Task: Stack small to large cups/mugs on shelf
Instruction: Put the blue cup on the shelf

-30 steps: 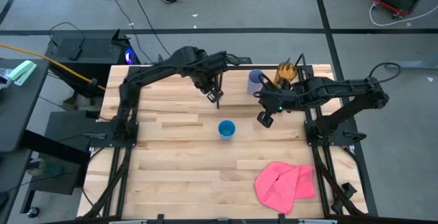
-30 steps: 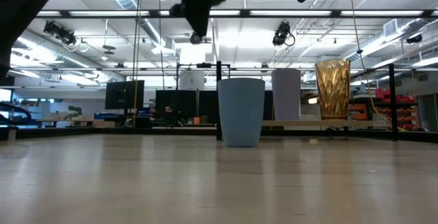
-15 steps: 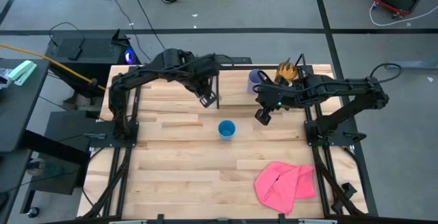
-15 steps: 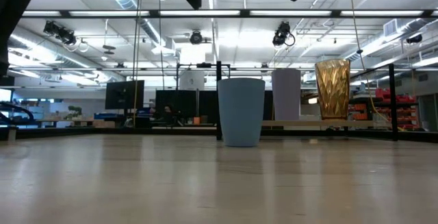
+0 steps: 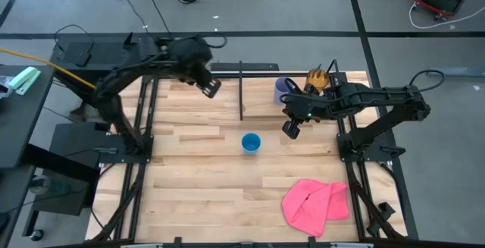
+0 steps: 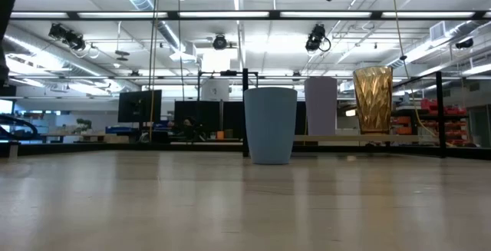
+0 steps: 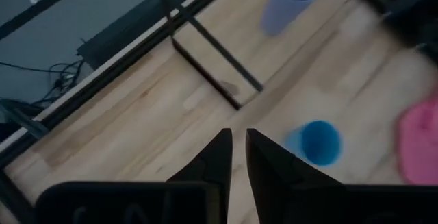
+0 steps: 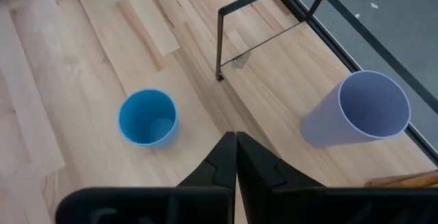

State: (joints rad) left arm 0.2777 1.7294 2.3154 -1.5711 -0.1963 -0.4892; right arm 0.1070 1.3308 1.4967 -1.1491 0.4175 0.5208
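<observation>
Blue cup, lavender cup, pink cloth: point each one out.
blue cup [image 5: 251, 142]: high view, its open mouth.
lavender cup [image 8: 356, 111]: right wrist view, its open mouth.
pink cloth [image 5: 314, 203]: high view, middle of the crumpled fabric.

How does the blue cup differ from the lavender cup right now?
The blue cup is bright blue and short; the lavender cup is pale and taller. The blue cup stands out in the middle of the wooden table, while the lavender cup stands at the back, beside the amber cup. Both are upright, open-topped, handleless, and apart from both grippers.
</observation>
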